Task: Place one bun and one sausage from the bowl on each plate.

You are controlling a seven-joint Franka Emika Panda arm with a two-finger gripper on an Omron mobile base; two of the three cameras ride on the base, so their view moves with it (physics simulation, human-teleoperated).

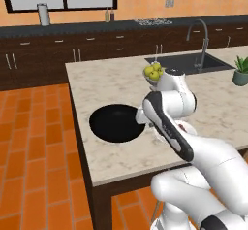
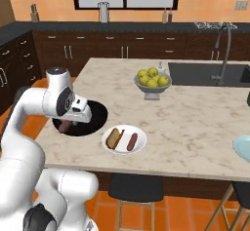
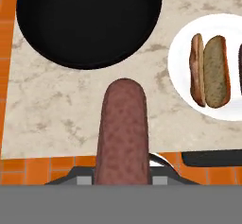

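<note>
My gripper (image 2: 67, 124) is shut on a reddish-brown sausage (image 3: 123, 133), which hangs over the counter's near edge just beside the black bowl (image 3: 90, 20). In the hand view the bowl's inside looks bare. To the right lies the white plate (image 3: 178, 67) with an orange-brown bun (image 3: 210, 71), and a second sausage (image 2: 132, 141) lies beside that bun (image 2: 114, 137). From the right base view the held sausage (image 2: 63, 126) pokes out under the hand, over the bowl's (image 2: 93, 120) near rim. The pale blue plate (image 2: 242, 147) sits at the far right counter edge.
A grey footed bowl of yellow-green fruit (image 2: 153, 81) stands mid-counter. Behind it lie the sink (image 2: 210, 74) and faucet (image 2: 223, 45). A potted plant (image 1: 240, 71) stands at the right. A dark stool (image 2: 135, 188) sits under the counter's front edge. Orange tiled floor lies left of the island.
</note>
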